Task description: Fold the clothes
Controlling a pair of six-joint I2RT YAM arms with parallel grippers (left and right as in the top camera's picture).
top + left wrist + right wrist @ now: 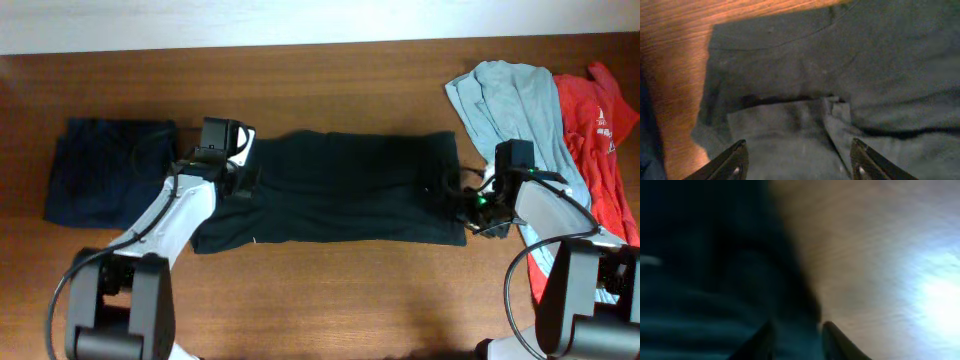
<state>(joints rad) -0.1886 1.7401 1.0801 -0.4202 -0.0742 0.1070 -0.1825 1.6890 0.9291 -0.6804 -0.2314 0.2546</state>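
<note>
Wood table (330, 290): navy garment (100, 175) left; blue-grey shirt (515, 100), red shirt (600, 130) right.

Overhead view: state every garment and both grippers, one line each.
Large black fabric garment, folded into a long band.
Navy fabric garment, folded, at the left.
Pale blue-grey fabric garment, unfolded, rumpled.
Red fabric garment, unfolded, at the far right.
Left gripper, open.
Right gripper, too blurred to tell.

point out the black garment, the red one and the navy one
black garment (350, 185), overhead, middle of the fabric
red garment (610, 150), overhead, its upper part
navy garment (95, 180), overhead, its centre
</note>
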